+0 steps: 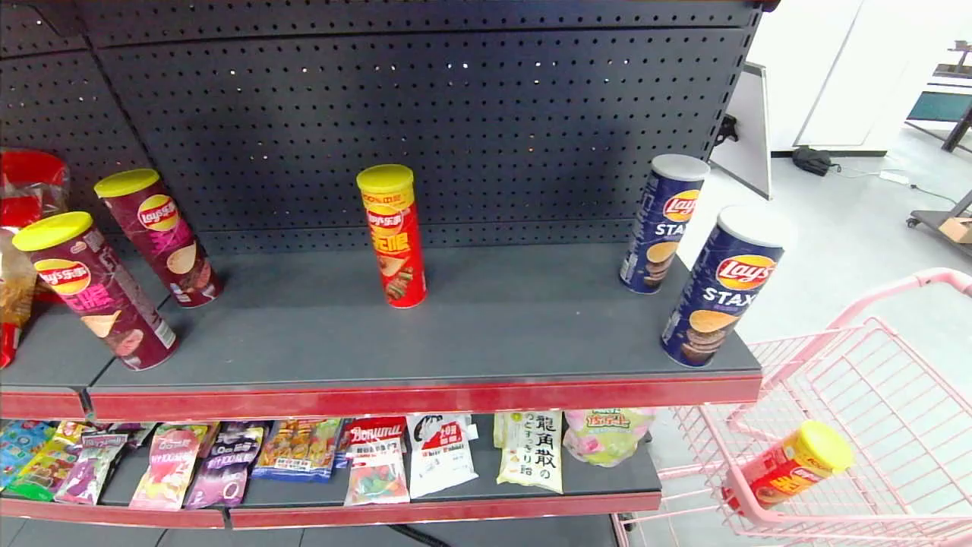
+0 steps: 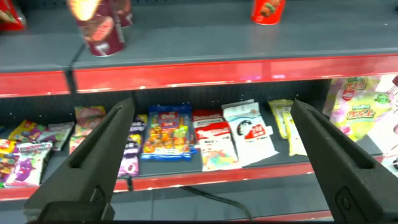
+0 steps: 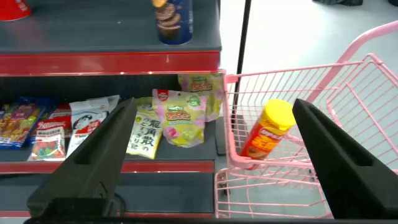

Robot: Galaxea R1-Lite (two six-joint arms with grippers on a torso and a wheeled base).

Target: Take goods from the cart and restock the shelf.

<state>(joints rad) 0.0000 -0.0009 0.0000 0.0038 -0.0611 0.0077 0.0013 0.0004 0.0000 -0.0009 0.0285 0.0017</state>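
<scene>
Overexposed glare at far right; shelf (image 1: 486, 327) evenly lit; edges distorted.

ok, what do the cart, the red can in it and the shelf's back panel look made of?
Cart: thin wire grid, tube rim, glossy pink coat; likely coated metal. Red can: glossy printed tube, probably cardboard; yellow lid looks plastic. Back panel: dark matte sheet with regular holes, probably painted metal.

At the left end of the upper shelf (image 1: 486, 334), a red bag (image 1: 26, 190) runs off the head view's edge. The pink cart (image 1: 888, 292) is cut off at right and below, and its rim hides the lower end of the red can (image 1: 797, 460) inside. My left wrist view blurs and crops the maroon can (image 2: 99, 28); my right crops the top of the blue can (image 3: 174, 18).
</scene>
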